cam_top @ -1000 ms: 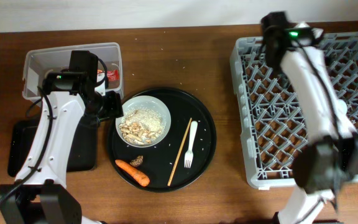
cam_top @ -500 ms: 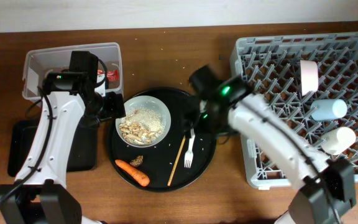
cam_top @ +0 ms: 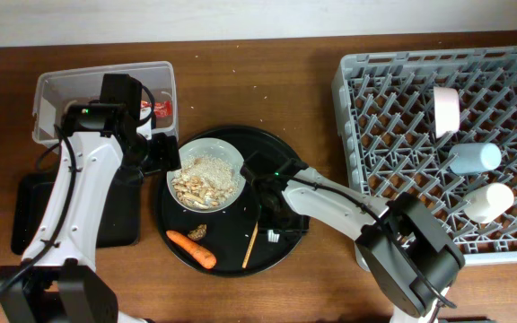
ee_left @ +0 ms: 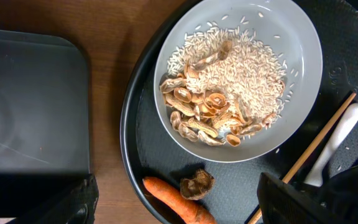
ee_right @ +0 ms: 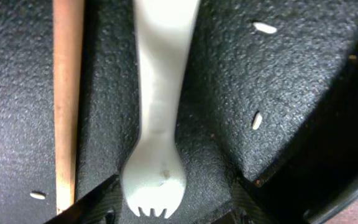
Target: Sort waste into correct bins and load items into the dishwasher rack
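The white bowl [cam_top: 206, 173] of rice and nut shells [ee_left: 229, 93] sits on the round black tray [cam_top: 299, 170]. The carrot [cam_top: 193, 249], brown lump [cam_top: 197, 231], wooden stick [cam_top: 250, 244] and white fork [cam_top: 273, 237] lie there too. My left gripper [cam_top: 162, 152] is open and empty at the bowl's left edge; in the left wrist view it [ee_left: 176, 202] looks down on the bowl. My right gripper [cam_top: 272, 213] is open, its jaws either side of the fork's head [ee_right: 157, 174]. The tissue is out of view.
The grey dishwasher rack [cam_top: 393, 144] at right holds a pink cup [cam_top: 445, 109], blue cup [cam_top: 474, 159] and white cup [cam_top: 489, 202]. The clear tub [cam_top: 61, 90] at back left holds a red wrapper [cam_top: 162, 109]. The shallow black tray [cam_top: 27, 211] lies below it.
My right arm swung from over the rack to the round tray and came down over the fork. The cups in the rack now show. My left arm has not moved.
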Controlling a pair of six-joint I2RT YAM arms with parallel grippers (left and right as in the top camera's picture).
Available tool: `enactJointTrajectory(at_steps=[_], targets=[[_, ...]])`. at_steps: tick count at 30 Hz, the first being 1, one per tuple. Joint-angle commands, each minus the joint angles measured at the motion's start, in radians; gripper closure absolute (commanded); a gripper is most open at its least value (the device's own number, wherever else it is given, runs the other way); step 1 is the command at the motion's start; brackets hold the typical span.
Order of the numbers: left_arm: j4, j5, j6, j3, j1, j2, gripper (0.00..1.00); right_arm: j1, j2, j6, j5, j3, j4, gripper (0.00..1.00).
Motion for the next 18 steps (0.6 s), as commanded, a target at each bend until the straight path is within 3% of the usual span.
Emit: enactJointTrajectory(at_steps=[1,7,11,18], targets=[[-0.001,-0.008,0.002,0.003,0.002,0.001,0.19,0.007,0.012,0.028,0.037,-0.007,0.007,0.54],[-0.002,-0.008,0.002,0.003,0.002,0.001,0.19,0.007,0.012,0.028,0.049,-0.007,0.026,0.73],[-0.002,-0.008,0.002,0.003,0.002,0.001,0.19,0.007,0.011,0.027,0.044,-0.007,0.027,0.95],[-0.001,-0.008,0.002,0.003,0.003,0.001,0.19,-0.011,-0.108,-0.014,0.082,0.062,-0.072,0.96]])
